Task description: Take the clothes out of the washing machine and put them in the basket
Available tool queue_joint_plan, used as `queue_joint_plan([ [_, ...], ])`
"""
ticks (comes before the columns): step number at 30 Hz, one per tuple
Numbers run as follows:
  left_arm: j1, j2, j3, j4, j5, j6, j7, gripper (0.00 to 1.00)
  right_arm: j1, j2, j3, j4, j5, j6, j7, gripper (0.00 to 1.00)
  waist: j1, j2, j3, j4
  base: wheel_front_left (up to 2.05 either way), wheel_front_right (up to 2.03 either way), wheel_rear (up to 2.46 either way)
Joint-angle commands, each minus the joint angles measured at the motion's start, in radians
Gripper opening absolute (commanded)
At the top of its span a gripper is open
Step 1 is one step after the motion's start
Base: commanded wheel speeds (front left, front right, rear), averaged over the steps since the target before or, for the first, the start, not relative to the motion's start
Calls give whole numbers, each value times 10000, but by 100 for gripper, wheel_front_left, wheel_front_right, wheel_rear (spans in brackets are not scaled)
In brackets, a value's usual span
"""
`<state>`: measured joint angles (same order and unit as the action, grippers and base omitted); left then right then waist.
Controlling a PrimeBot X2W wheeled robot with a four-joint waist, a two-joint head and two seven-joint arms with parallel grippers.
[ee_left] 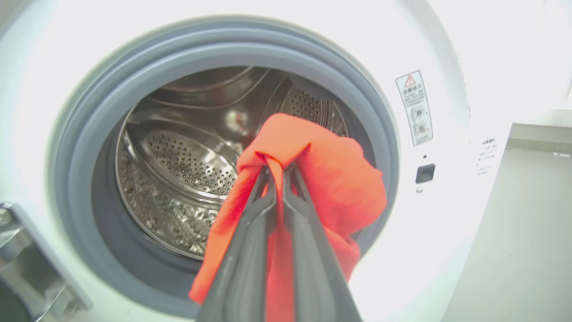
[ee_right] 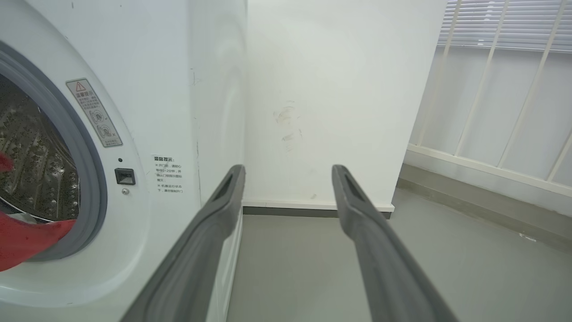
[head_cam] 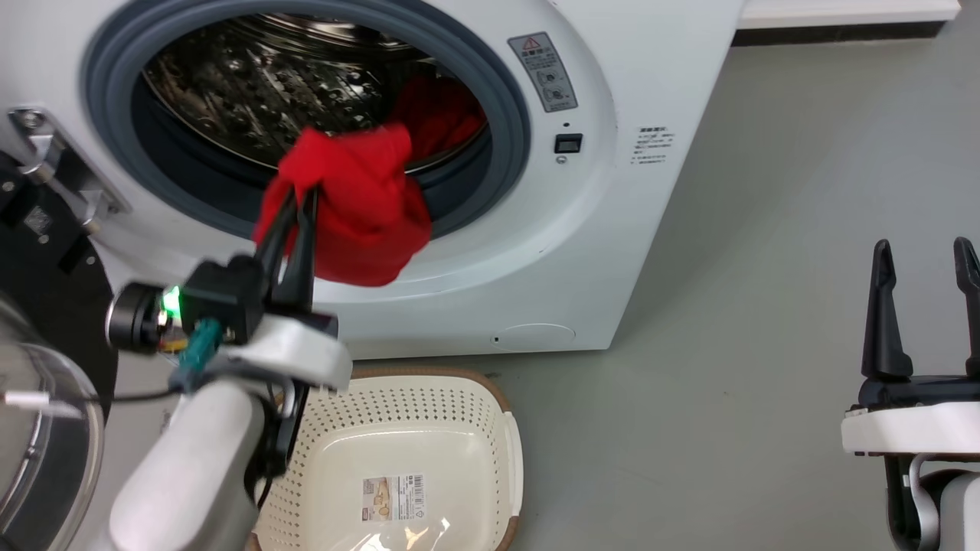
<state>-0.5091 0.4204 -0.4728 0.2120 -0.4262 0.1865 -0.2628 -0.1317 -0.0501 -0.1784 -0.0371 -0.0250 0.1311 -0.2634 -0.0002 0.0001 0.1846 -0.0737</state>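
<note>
My left gripper [head_cam: 300,191] is shut on a bright-red garment [head_cam: 360,207] that hangs in front of the washing machine [head_cam: 582,252] porthole, just outside its grey rim. In the left wrist view the same garment [ee_left: 321,179] drapes over my left gripper [ee_left: 277,169]. More red cloth [head_cam: 440,111] lies inside the steel drum at its right. The cream basket [head_cam: 429,413] stands on the floor below the porthole, holding nothing but its label. My right gripper [head_cam: 925,252] is open and holds nothing, far to the right; in the right wrist view it [ee_right: 288,172] points at the wall.
The washer's black-framed glass door [head_cam: 46,428] stands swung open at the left, beside my left arm. Grey floor [head_cam: 750,344] stretches right of the machine. A white wall [ee_right: 330,98] and a railing [ee_right: 491,112] lie beyond the washer's right side.
</note>
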Motion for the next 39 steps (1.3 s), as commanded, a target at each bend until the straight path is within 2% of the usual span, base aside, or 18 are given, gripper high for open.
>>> queue_joint_plan([
  [1, 644, 190, -29, -647, 56, 253, 99, 0, 126, -2, -19, 18, 92, -7, -21, 100, 2, -1, -111, 139, 0, 0, 0],
  [7, 1851, 472, -215, -1638, -139, 520, 688, 0, 127, -2, -20, -51, 17, -7, -21, 100, 2, -1, 47, 252, 0, 0, 0],
  [12, 2482, 574, -470, -1353, -360, 407, 1104, 0, -25, -3, 90, -116, -20, -7, -21, 100, 2, -1, 439, 176, 0, 0, 0],
  [18, 2711, 279, -824, 260, -820, -72, 1427, 0, -199, -3, 91, -158, -30, -7, -21, 100, 2, -1, 1067, -68, 0, 0, 0],
  [26, 2046, -235, -1532, 2740, -1228, -1187, 2412, 0, -539, -2, 100, -290, 61, -7, -21, 100, 2, -1, 2178, -469, 0, 0, 0],
  [30, 1425, -404, -1616, 3889, -1212, -1502, 2499, 0, -727, 0, 154, -358, 57, -7, -21, 100, 2, -1, 2848, -649, 0, 0, 0],
  [39, -476, -842, -1628, 6625, -1057, -1919, 2007, 0, -1143, 1, 245, -660, 41, -7, -21, 100, 2, -1, 4470, -1056, 0, 0, 0],
])
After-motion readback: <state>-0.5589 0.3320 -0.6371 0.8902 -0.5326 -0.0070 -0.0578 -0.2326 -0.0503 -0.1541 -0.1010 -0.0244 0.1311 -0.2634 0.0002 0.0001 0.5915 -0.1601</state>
